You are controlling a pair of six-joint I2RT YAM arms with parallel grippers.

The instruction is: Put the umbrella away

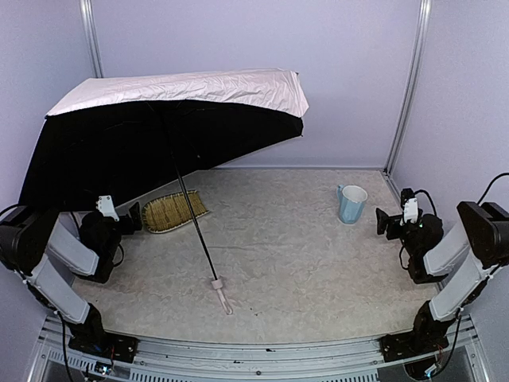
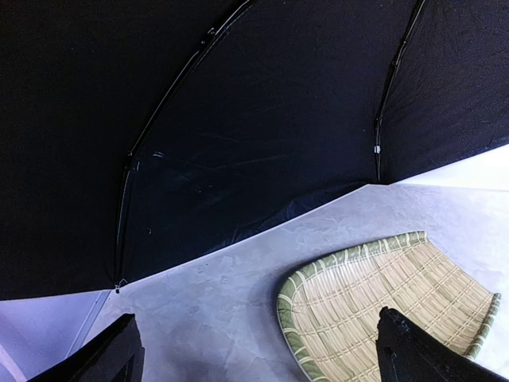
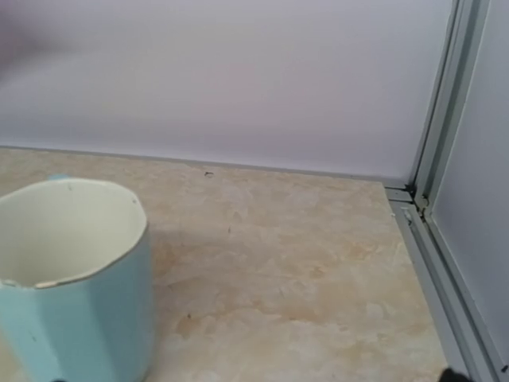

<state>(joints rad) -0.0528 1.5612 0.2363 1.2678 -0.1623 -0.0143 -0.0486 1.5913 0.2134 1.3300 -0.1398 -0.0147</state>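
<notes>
Pale lilac walls [image 1: 238, 32], 2 grey metal corner posts [image 1: 407, 87], beige marbled tabletop [image 1: 318, 263] w/ soft even light

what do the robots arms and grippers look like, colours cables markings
The left arm and right arm have pale grey box-shaped links joined by rounded black joints. The left gripper and right gripper are black, each with a small white part on top. Thin black cables loop off the upper links. No markings are readable.
</notes>
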